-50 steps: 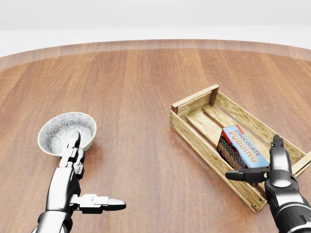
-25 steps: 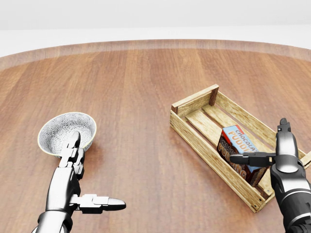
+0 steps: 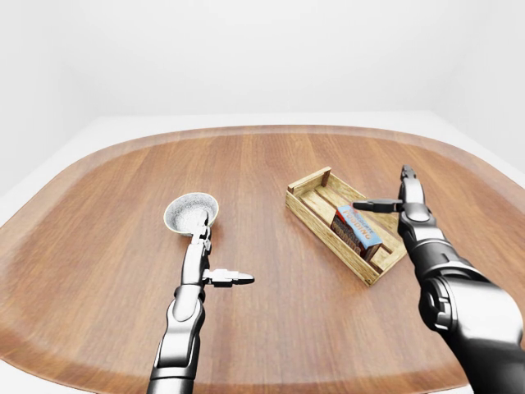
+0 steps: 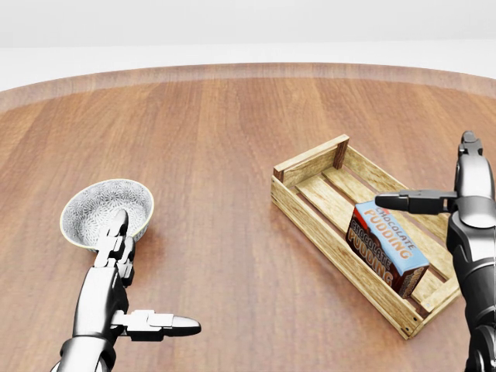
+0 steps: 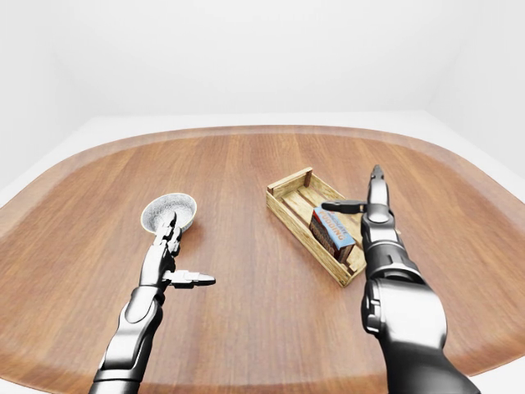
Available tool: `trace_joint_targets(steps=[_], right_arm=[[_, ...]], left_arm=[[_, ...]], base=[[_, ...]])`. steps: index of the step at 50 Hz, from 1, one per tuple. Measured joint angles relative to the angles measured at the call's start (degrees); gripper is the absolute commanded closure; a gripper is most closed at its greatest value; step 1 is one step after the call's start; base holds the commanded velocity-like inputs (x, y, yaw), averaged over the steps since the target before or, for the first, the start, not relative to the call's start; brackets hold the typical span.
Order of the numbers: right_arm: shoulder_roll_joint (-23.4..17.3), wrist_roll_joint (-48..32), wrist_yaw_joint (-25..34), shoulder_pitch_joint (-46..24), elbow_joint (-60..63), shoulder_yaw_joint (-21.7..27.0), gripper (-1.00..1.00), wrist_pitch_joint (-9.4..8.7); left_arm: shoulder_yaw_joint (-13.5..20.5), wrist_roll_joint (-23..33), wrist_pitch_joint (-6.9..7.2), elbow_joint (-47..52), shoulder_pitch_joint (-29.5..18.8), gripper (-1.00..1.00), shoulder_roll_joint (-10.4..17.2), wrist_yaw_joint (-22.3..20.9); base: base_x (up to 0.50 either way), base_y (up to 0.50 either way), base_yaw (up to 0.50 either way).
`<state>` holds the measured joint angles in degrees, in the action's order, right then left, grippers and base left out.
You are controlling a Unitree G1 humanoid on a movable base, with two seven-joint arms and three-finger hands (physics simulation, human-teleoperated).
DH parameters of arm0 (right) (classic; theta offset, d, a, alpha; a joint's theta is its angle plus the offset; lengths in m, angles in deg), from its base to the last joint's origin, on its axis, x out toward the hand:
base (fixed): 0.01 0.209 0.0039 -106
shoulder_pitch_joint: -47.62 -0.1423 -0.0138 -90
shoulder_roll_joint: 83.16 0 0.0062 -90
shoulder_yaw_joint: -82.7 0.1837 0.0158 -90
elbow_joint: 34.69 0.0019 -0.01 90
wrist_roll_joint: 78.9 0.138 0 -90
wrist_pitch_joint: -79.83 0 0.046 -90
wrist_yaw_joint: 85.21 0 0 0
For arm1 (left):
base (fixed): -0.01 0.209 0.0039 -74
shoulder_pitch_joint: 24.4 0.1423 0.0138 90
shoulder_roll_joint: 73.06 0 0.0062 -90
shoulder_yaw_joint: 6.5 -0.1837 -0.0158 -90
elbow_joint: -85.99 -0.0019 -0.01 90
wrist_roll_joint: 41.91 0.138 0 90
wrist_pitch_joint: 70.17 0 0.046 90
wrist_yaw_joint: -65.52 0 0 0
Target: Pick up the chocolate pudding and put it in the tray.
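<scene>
The chocolate pudding [image 4: 385,244] lies inside the wooden tray [image 4: 310,213], a slatted crate set at an angle on the right half of the round wooden table [image 4: 232,139], closer to the table's right edge than to its left. The box leans on its long side against the tray's lower-right portion, its blue top face with the lettering turned upward and its brown side facing the tray's near wall. The upper-left part of the tray shows bare slats.

The right hand [image 4: 453,194] stands above the tray's right wall, clear of the box, with its fingers spread: one finger [image 4: 407,201] points sideways toward the view's left over the tray, the others point up toward the table's far edge. It grips nothing.

The left hand [image 4: 132,294] rests low over the table near its lower-left edge, also spread wide and empty, with one finger [image 4: 167,324] stretched out to the right and the others reaching toward a patterned white bowl [image 4: 101,208]. In the head view those fingertips overlap the bowl's near rim; whether they touch it cannot be told
</scene>
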<state>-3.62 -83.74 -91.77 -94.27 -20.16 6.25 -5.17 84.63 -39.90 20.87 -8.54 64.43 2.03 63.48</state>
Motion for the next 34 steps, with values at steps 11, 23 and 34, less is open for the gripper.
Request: trace_joint_targets(steps=[11, 23, 34], right_arm=[[-2.1, 2.3, 2.7, -4.9, 1.3, 0.0, -1.00, 0.00], [-4.7, 4.2, 5.9, -11.1, 3.2, -0.3, -1.00, 0.00], [-7.3, 4.8, 8.8, -16.9, 5.3, -0.6, -1.00, 0.00]], left_arm=[[0.0, -0.1, -0.03, -0.2, 0.0, -1.00, 0.0, 0.0], [0.0, -0.1, 0.12, -0.2, 0.0, -1.00, 0.0, 0.0], [0.1, -0.2, 0.05, -0.4, -0.2, -1.00, 0.0, 0.1]], base=[[0.00, 0.00, 0.00], [0.00, 0.00, 0.00], [0.00, 0.00, 0.00]])
